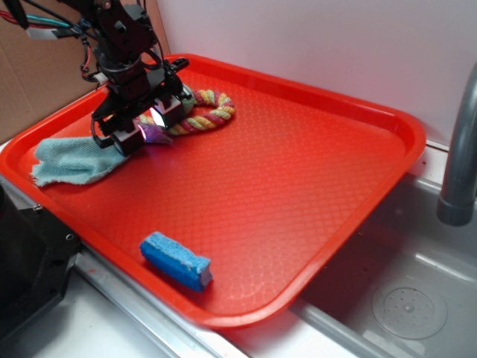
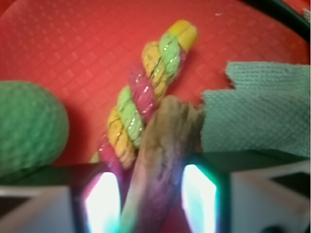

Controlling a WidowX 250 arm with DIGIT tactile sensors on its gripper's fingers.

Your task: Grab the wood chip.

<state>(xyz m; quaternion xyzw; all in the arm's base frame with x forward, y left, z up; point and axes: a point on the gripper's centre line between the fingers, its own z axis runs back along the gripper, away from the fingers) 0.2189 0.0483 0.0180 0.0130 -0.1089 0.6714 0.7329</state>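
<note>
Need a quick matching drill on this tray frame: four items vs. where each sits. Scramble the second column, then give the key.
Items
1. wood chip
2. blue sponge
3. green cloth
4. braided rope

Places
A. near the tray's front edge, apart from everything else
B. between the fingers of the pincer
C. at the tray's left side, beside the pincer
D. toward the tray's back, just behind the pincer, ending in a green ball

Pairs: 1-B, 2-A, 3-C, 4-D
</note>
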